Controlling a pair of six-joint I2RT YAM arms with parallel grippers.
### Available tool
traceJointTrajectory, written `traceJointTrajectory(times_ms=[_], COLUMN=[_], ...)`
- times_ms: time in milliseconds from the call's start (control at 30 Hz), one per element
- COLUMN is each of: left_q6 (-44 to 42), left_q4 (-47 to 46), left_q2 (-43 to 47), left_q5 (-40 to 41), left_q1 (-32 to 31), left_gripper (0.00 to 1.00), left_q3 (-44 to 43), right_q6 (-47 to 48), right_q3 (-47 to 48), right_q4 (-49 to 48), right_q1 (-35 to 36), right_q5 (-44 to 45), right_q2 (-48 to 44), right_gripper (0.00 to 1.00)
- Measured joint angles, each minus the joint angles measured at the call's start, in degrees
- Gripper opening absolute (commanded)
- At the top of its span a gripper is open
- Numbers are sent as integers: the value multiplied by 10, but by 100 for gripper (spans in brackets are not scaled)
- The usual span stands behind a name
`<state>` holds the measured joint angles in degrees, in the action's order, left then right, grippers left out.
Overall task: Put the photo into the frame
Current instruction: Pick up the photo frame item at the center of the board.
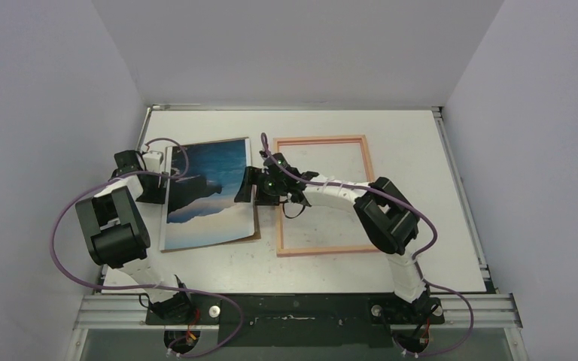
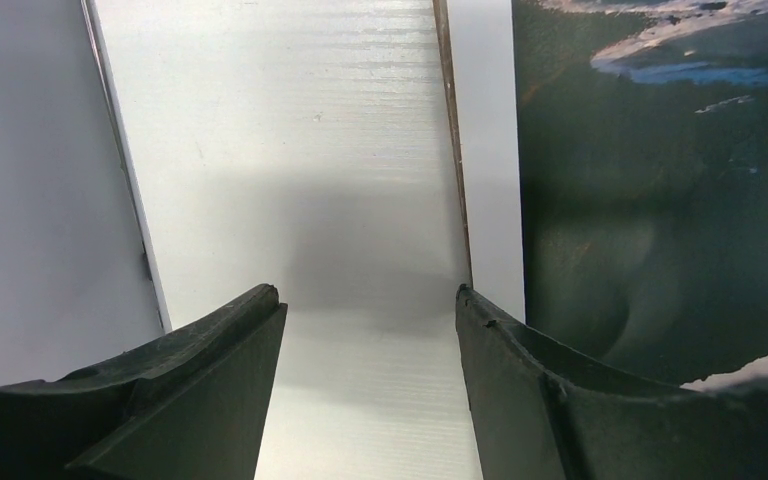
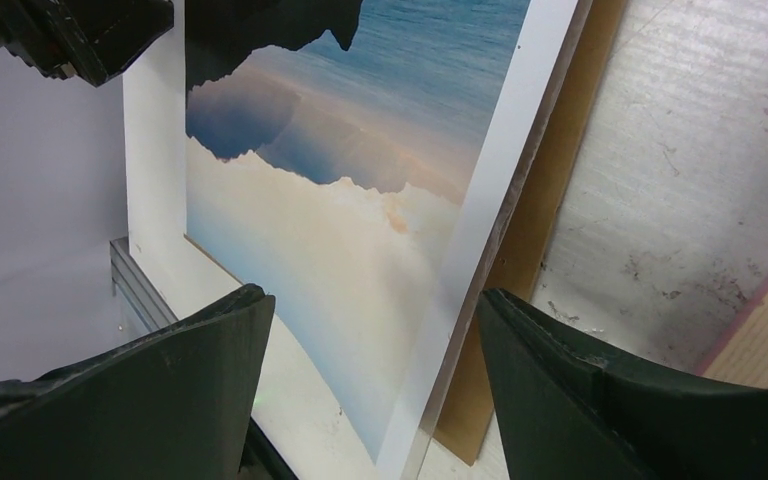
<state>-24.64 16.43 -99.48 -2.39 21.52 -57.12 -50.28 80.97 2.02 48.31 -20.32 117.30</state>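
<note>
Beside the frame (image 1: 323,138), pinch the thin, bendy photo (image 1: 203,188) softly by its white edge, with left claw (image 2: 367,295) and right claw (image 3: 372,292) both apart, holding nothing.

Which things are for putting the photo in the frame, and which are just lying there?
For the job: thin blue-sky photo print; pink thin-railed rectangular frame.
Just lying about: plain brown backing board, under the photo.

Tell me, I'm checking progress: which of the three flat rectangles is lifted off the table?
The photo, the blue sky print: its right edge curls up, while the brown backing board beneath and the pink frame lie flat.
</note>
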Motion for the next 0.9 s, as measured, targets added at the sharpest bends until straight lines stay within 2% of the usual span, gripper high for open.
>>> traceJointTrajectory(times_ms=[133, 233, 567, 700, 900], left_q6=[0, -1, 0, 0, 0], left_q4=[0, 0, 4, 8, 11], left_q2=[0, 0, 0, 0, 0], left_q5=[0, 1, -10, -24, -34], left_q1=[0, 0, -1, -5, -5], left_gripper=[62, 62, 62, 61, 61], left_q3=[0, 0, 0, 0, 0], right_q6=[-17, -49, -216, -236, -219], right_q3=[-19, -46, -122, -128, -130], right_q4=[-22, -72, -375, -405, -374], right_q1=[0, -5, -17, -10, -10], right_q5=[-14, -41, -121, -131, -132], right_q2=[0, -8, -19, -19, -19], right_gripper=[75, 75, 75, 74, 68])
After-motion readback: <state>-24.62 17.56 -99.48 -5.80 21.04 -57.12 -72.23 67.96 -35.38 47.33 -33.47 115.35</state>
